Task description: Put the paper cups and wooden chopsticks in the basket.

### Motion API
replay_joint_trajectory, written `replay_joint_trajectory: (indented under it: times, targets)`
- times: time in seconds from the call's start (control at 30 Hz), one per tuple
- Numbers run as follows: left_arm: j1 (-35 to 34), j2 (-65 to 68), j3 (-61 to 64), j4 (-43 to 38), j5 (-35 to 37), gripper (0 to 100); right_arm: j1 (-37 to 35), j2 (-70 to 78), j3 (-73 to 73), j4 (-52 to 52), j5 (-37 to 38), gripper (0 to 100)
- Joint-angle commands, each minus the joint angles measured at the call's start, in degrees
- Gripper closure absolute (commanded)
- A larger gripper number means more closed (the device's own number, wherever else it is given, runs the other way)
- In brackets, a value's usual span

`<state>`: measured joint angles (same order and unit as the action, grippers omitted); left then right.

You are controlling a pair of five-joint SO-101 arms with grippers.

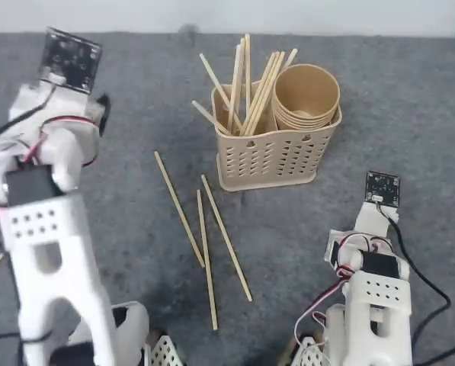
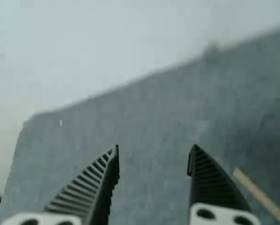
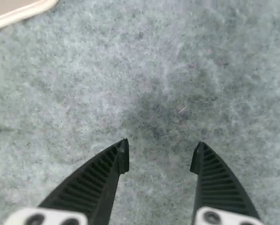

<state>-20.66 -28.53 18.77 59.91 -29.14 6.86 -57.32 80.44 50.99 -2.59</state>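
High view — chopsticks (image 1: 204,236) between end effectors (image 2: 153,157) (image 3: 161,150).

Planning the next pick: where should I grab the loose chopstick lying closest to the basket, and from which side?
Take the chopstick around its middle, from straight above, jaws across its length. It lies flat on the mat, so only a top-down pinch fits, and a mid hold probably keeps it level. Its end by the basket crowds another chopstick; the middle has more room.
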Motion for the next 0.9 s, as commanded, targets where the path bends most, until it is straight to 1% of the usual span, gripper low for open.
replay_joint_trajectory:
  times: [0.0, 0.13, 0.2, 0.3, 0.47, 0.6, 0.77, 0.87]
  targets:
    - [-2.81, 4.92, -1.71, 3.16, -8.09, 77, -0.31, -1.10, 0.18, -0.66, 0.97, 77.2]
    - [-5.10, 12.84, -1.71, 2.99, -11.87, 77, -0.31, -1.10, 0.35, -0.75, 0.97, 77.2]
    - [-5.98, 17.41, -1.71, 1.23, -12.40, 77, -0.31, -1.10, 0.35, -0.84, 0.88, 77.2]
    - [-7.74, 24.53, -1.98, -1.93, -15.82, 77, -0.31, -1.10, 0.44, -0.92, 0.88, 77.2]
    - [-10.20, 33.49, -2.24, -7.91, -18.55, 77, -0.31, -1.10, 0.44, -0.92, 0.88, 77.2]
    - [-10.81, 37.27, -2.15, -9.05, -19.16, 77, -0.31, -1.10, 0.44, -1.01, 0.88, 77.2]
    - [-11.08, 37.63, -1.89, -8.70, -24.79, 77, -0.31, -1.10, 0.44, -1.01, 0.88, 77.2]
    - [-12.04, 37.98, -2.15, -10.11, -26.11, 77, -0.31, -1.10, 0.44, -1.01, 0.88, 77.2]
